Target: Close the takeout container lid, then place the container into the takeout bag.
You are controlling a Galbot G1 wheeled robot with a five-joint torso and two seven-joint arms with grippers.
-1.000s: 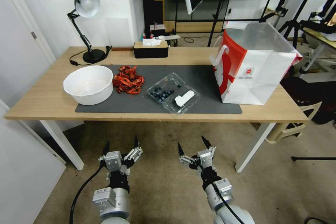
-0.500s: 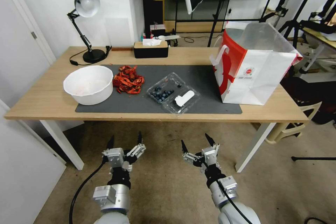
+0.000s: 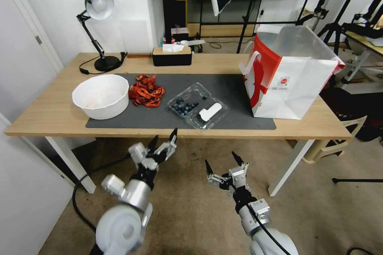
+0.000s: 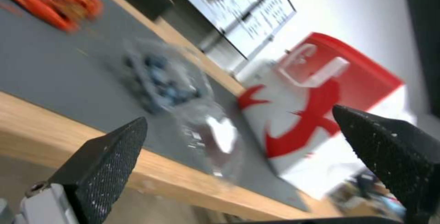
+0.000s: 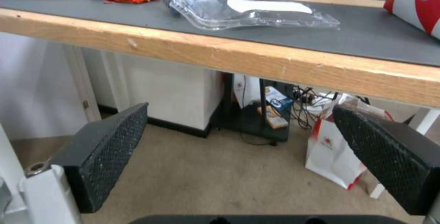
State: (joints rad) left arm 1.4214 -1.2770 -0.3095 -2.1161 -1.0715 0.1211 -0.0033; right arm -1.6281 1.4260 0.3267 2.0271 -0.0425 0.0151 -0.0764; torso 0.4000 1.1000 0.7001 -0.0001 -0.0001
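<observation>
While lid (image 5: 256,12) lies open, right gripper (image 5: 238,169) spread below table (image 5: 275,65)

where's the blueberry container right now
In the head view the takeout container lies open on the grey mat, between the red crayfish pile and the takeout bag.

Glossy clear plastic takeout container (image 3: 197,106), wooden table (image 3: 48,115)

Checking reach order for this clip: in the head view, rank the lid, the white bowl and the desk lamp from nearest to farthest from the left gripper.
From the left gripper, fingers open, at the table's front edge:
1. The lid, lying open at the mat's front, to the gripper's right.
2. The white bowl, on the mat's left end.
3. The desk lamp, at the table's far left corner.
</observation>
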